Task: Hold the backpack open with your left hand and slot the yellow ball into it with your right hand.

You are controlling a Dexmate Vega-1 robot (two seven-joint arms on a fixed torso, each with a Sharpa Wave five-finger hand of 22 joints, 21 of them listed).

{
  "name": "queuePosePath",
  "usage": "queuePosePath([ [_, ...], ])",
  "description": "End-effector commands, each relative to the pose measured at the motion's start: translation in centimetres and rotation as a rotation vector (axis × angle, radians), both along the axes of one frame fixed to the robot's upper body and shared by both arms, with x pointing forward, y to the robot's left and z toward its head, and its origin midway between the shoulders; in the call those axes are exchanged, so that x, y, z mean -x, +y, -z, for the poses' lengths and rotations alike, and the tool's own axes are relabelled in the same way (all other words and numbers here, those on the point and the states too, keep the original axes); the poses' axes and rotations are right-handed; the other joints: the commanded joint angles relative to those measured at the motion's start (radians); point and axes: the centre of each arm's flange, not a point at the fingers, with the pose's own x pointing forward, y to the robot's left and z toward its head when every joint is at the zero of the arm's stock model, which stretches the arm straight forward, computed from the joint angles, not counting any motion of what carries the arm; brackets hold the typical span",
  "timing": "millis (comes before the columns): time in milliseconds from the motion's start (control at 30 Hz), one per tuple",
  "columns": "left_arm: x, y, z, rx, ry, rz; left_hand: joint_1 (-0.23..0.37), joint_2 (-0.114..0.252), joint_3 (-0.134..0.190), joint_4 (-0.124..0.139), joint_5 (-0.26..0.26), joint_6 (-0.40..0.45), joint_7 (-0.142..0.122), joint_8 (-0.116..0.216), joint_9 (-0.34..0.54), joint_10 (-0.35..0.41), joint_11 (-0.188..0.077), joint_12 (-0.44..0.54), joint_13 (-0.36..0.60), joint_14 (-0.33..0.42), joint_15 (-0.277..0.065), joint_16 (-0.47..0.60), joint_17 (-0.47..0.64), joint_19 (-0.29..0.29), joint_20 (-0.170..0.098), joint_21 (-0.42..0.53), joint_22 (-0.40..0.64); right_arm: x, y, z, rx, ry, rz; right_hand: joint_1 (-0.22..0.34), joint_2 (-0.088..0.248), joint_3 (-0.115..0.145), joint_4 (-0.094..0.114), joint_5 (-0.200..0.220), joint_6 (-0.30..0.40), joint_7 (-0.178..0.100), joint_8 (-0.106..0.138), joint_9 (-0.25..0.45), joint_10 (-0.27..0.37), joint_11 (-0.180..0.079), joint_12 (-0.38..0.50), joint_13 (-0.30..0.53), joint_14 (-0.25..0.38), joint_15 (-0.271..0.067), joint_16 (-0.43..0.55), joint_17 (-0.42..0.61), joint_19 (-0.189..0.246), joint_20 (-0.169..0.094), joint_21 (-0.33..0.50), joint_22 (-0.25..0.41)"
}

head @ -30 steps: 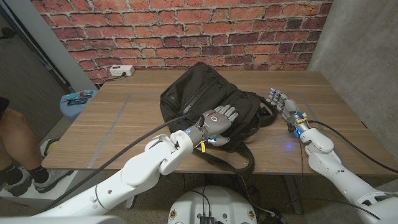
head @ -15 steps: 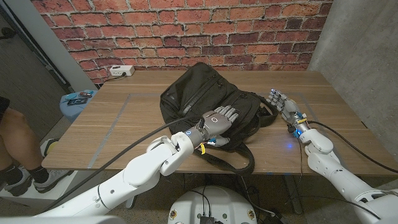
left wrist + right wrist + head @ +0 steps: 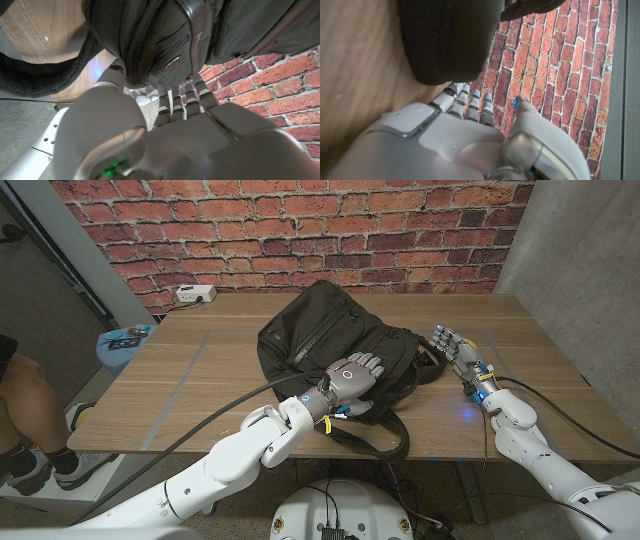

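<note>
A black backpack (image 3: 320, 330) lies in the middle of the wooden table (image 3: 200, 380), and its shoulder strap (image 3: 385, 442) loops toward the front edge. My left hand (image 3: 355, 374) sits on the near part of the bag with its fingers bent over the fabric. In the left wrist view the thumb (image 3: 116, 72) and fingers (image 3: 175, 97) close on a fold of the backpack (image 3: 150, 45) near a zip pull (image 3: 174, 63). My right hand (image 3: 456, 350) stands just right of the bag with its fingers apart, holding nothing. The backpack's rounded end (image 3: 450, 40) lies ahead of those fingers (image 3: 470, 102).
A white power strip (image 3: 195, 293) lies at the table's back left. A person's leg (image 3: 20, 395) and a blue object (image 3: 125, 340) are off the table on the left. A brick wall runs behind, and a grey column (image 3: 580, 250) stands at the right.
My left arm has lowered slightly, its hand staying on the backpack. The right hand has barely moved.
</note>
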Motion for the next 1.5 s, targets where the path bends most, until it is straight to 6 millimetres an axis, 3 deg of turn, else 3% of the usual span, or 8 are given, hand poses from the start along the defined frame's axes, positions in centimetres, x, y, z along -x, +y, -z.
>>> queuePosePath([
  [33,0.5,-0.2,-0.3,0.056,-0.127,0.071,0.038,0.01,-0.012,0.001,0.009,0.092,-0.026,0.075,0.029,0.103,-0.038,0.061,0.03,0.097,-0.042,0.038,0.024,0.057,-0.011,0.034,0.009,-0.3,-0.6,0.4,-0.002,0.019,0.001,0.001,0.002,0.003,-0.004,-0.002,0.0,0.001,0.004,0.002,-0.003,0.002,0.007,0.004,-0.003,-0.019,0.009,-0.001,0.008,-0.017,-0.001,0.003],
  [233,0.8,-0.3,-0.4,0.047,-0.166,0.071,0.07,0.017,-0.029,0.005,0.012,0.233,-0.095,0.186,0.059,0.262,-0.102,0.16,0.082,0.27,-0.112,0.112,0.067,0.158,-0.028,0.101,0.022,-0.4,-0.7,0.3,-0.002,0.023,0.002,0.0,0.002,0.003,-0.004,-0.002,0.0,0.001,0.004,0.002,-0.003,0.002,0.007,0.004,-0.003,-0.017,0.009,-0.001,0.008,-0.017,-0.001,0.003],
  [300,1.0,-0.3,-0.4,0.04,-0.181,0.071,0.075,0.02,-0.038,0.008,0.013,0.316,-0.128,0.227,0.045,0.33,-0.129,0.205,0.106,0.34,-0.135,0.142,0.086,0.189,-0.035,0.126,0.029,-0.4,-0.7,0.3,-0.002,0.025,0.002,0.0,0.002,0.003,-0.004,-0.002,0.0,0.001,0.004,0.002,-0.003,0.003,0.007,0.004,-0.004,-0.018,0.009,-0.001,0.008,-0.017,-0.001,0.003],
  [433,1.3,-0.3,-0.7,0.042,-0.21,0.079,0.074,0.025,-0.047,0.014,0.015,0.429,-0.159,0.279,0.021,0.42,-0.161,0.265,0.141,0.439,-0.168,0.179,0.11,0.232,-0.043,0.164,0.037,-0.3,-0.7,0.3,-0.001,0.03,0.003,-0.001,0.003,0.003,-0.004,-0.002,0.001,0.001,0.005,0.002,-0.004,0.003,0.007,0.004,-0.004,-0.018,0.009,0.0,0.008,-0.018,-0.001,0.003],
  [533,1.4,-0.2,-0.8,0.049,-0.218,0.077,0.072,0.032,-0.047,0.017,0.016,0.496,-0.163,0.297,-0.003,0.481,-0.177,0.303,0.159,0.498,-0.185,0.205,0.127,0.25,-0.05,0.183,0.041,-0.3,-0.8,0.4,-0.003,0.031,0.002,0.0,0.003,0.003,-0.005,-0.002,0.001,0.001,0.005,0.002,-0.004,0.001,0.007,0.004,-0.004,-0.019,0.009,-0.001,0.008,-0.017,-0.001,0.003],
  [633,1.4,-0.1,-0.9,0.055,-0.234,0.084,0.079,0.035,-0.043,0.012,0.018,0.539,-0.176,0.304,-0.027,0.519,-0.194,0.328,0.175,0.535,-0.194,0.22,0.14,0.267,-0.057,0.199,0.044,-0.3,-0.8,0.4,-0.005,0.033,0.0,0.0,0.002,0.003,-0.005,-0.002,0.0,0.002,0.005,0.002,-0.003,0.001,0.007,0.004,-0.003,-0.018,0.009,-0.001,0.008,-0.018,-0.001,0.003],
  [1100,0.8,0.6,-0.9,0.084,-0.327,0.118,0.106,0.042,-0.027,0.004,0.016,0.607,-0.16,0.308,-0.079,0.562,-0.208,0.36,0.203,0.592,-0.22,0.248,0.167,0.298,-0.071,0.234,0.052,0.0,-0.9,1.3,-0.035,0.047,-0.005,-0.002,0.003,0.003,-0.005,-0.002,0.003,0.002,0.006,0.002,0.0,0.005,0.009,0.004,-0.003,-0.019,0.01,0.0,0.008,-0.018,-0.001,0.003],
  [1500,1.0,1.5,-1.9,0.109,-0.355,0.116,0.109,0.04,-0.024,0.005,0.005,0.635,-0.162,0.305,-0.11,0.586,-0.215,0.359,0.197,0.615,-0.238,0.257,0.179,0.307,-0.081,0.252,0.057,0.3,-0.6,1.2,-0.046,0.046,-0.004,-0.003,0.004,0.003,-0.005,-0.002,0.007,0.003,0.007,0.002,0.005,0.004,0.01,0.004,-0.002,-0.018,0.011,0.0,0.009,-0.018,-0.001,0.003],
])
